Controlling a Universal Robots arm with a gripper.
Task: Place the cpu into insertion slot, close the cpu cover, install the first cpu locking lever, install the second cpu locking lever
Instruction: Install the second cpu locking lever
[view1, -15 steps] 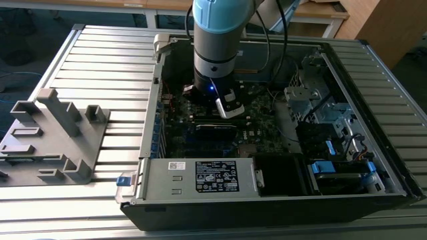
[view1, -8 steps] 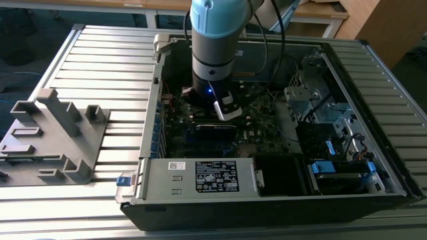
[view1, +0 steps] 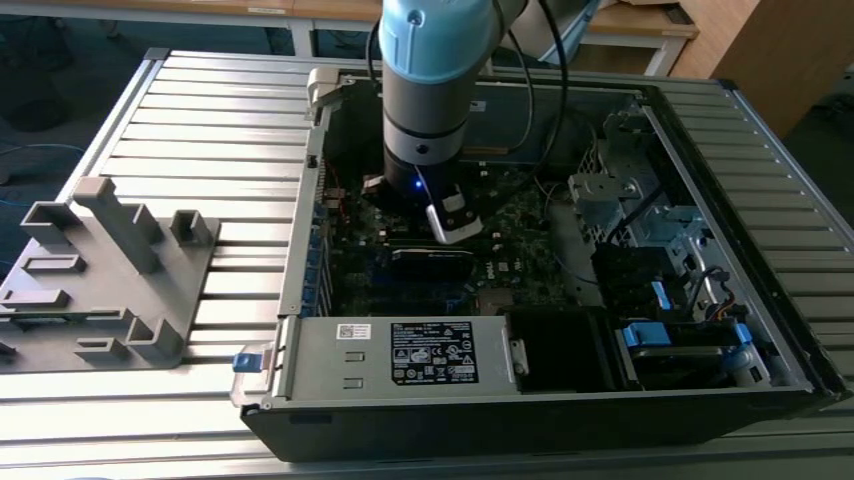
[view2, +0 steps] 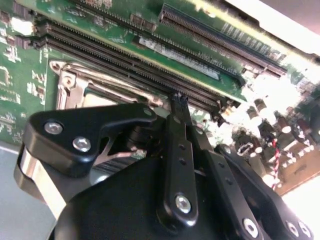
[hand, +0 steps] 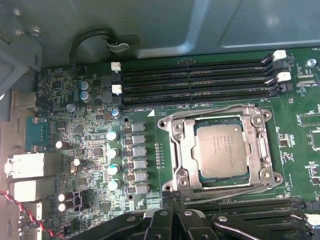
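Observation:
In the first wrist view the cpu (hand: 220, 150), a dull silver square, lies flat in the insertion slot (hand: 176, 131). The cpu cover (hand: 256, 145), a shiny metal frame, lies down around it. One thin wire lever (hand: 220, 108) runs along the cover's side toward the memory slots. Another lever (hand: 225, 189) runs along the opposite side, closest to my gripper (hand: 175, 214). The gripper (view2: 178, 97) looks shut with nothing in it, its black tip against the socket's edge by a wire lever (view2: 142, 97). In the exterior view the gripper (view1: 451, 225) reaches down into the open computer case (view1: 534, 410).
Long black memory slots (hand: 195, 80) run beside the socket, with more (hand: 250, 207) on the gripper's side. Capacitors and chokes (hand: 114, 150) stand beside the socket too. A power supply box (view1: 400, 355) sits inside the case. A grey plastic fixture (view1: 107, 270) stands at the exterior view's left.

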